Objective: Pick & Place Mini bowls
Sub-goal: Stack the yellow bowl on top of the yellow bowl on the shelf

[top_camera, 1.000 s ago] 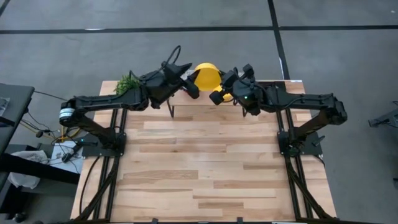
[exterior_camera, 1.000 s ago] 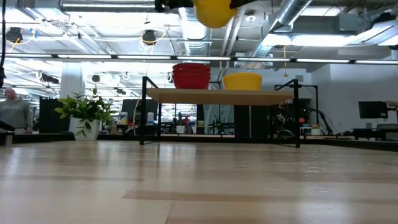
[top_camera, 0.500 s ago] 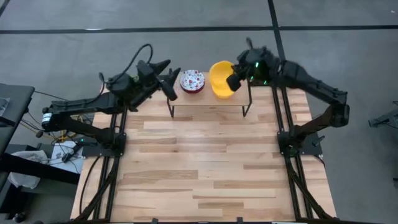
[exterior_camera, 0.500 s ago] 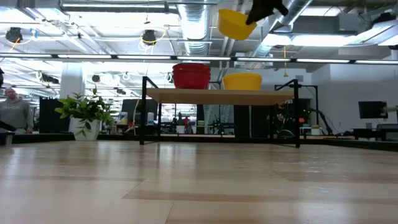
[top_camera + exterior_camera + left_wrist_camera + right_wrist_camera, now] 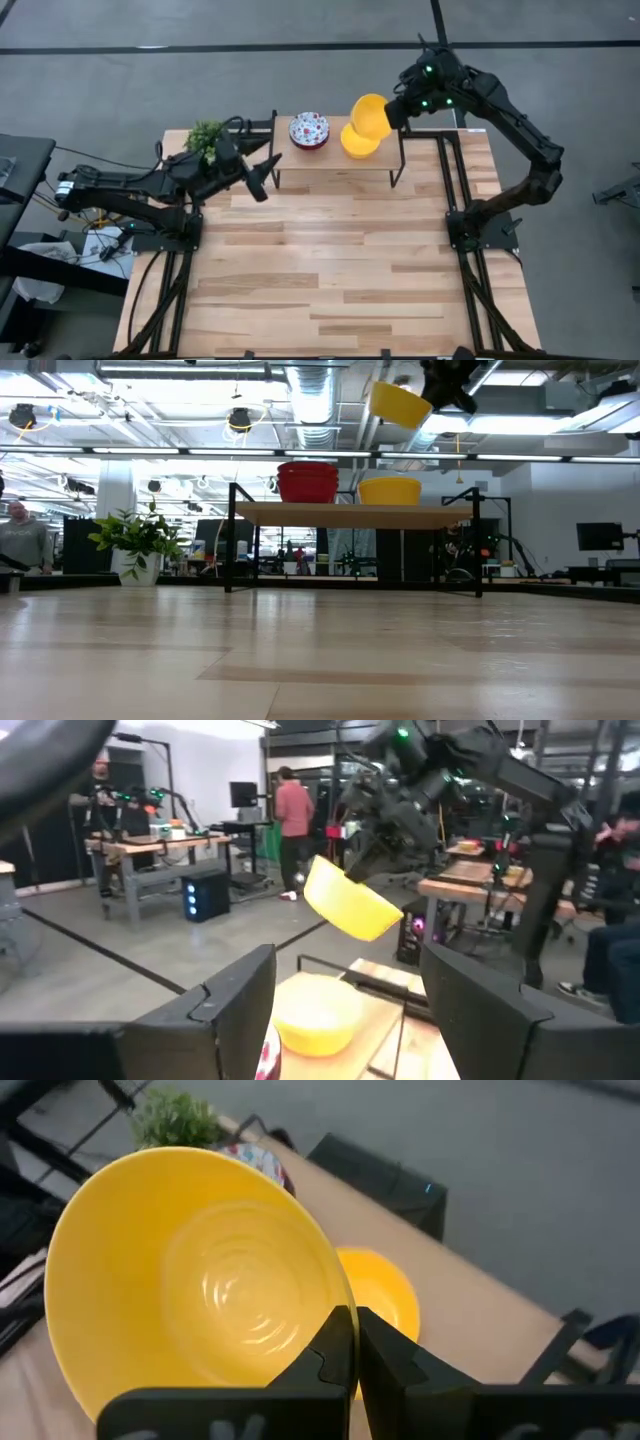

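Observation:
My right gripper (image 5: 392,113) is shut on a plain yellow mini bowl (image 5: 368,116), high above the right part of a small raised shelf (image 5: 330,158) at the table's far edge. The same bowl (image 5: 400,405) shows tilted in the low view. Another yellow bowl (image 5: 352,143) rests by its base on the shelf, just below the held one. A stack of white floral bowls (image 5: 309,131) stands to its left; the stack (image 5: 307,482) looks red from the side. My left gripper (image 5: 262,172) is open, left of and nearer than the shelf, touching nothing. My right gripper (image 5: 355,1320) pinches the yellow bowl's rim (image 5: 335,1295) on the side toward the table's right, one finger inside the wall and one outside. The fingers come from the right. The bowl is lifted clear of the shelf and tilted, its opening turned up and rightward.
A small green plant (image 5: 205,135) stands at the table's far left corner, close behind my left arm. The shelf's thin black legs (image 5: 232,538) stand on the table. The wooden tabletop (image 5: 330,270) spreads toward the near edge. A person (image 5: 18,540) stands in the room beyond.
The left gripper has drawn away from the yellow bowl, going left, down and toward the near edge. The right gripper has carried the bowl down and to the right, from between both grippers to above the shelf's right part, and the bowl has tipped.

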